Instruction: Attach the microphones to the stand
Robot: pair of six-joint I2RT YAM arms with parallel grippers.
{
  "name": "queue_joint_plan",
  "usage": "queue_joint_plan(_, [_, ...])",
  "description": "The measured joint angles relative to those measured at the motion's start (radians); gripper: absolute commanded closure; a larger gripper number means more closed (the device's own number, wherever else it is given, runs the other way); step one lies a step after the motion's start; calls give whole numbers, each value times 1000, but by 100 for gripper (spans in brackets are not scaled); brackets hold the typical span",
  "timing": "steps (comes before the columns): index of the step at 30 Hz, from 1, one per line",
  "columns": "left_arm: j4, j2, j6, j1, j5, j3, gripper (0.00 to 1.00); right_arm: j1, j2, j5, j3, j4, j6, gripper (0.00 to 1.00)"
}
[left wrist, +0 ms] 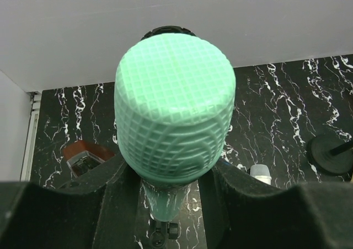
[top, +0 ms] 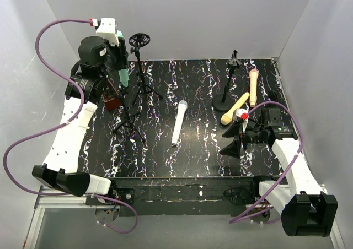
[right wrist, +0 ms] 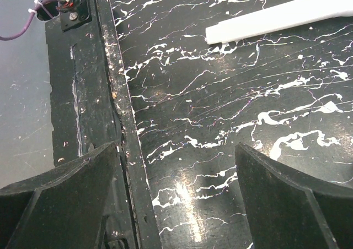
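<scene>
Pinching the mint green microphone (left wrist: 175,106) by its handle, the left gripper (left wrist: 165,207) holds it just left of the tripod stand (top: 138,89). Right of that stand lie the white microphone (top: 178,123), then the yellow microphone (top: 234,109) and the peach-pink microphone (top: 253,86). The right gripper (right wrist: 176,199), also far right of it, hangs spread wide and empty.

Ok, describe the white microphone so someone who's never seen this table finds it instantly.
Look at the black marbled table. Near its middle, between the tripod stand on the left and the round-base stand on the right, lies the white microphone. It's the only white one, lying alone.
</scene>
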Motion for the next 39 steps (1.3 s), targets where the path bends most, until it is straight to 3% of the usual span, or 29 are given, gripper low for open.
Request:
queue_joint_plan(11, [-2,-3,12,11,-12,-9,100,-1,5,0,0,0,-8,6])
queue_joint_plan(23, [59,-43,-13,31,19,-135,100,-6,6,0,0,-1,-11,6])
queue_joint_plan(39, [126,-74,-42,94,145,-208,100,-6,6,0,0,-5,-14,6])
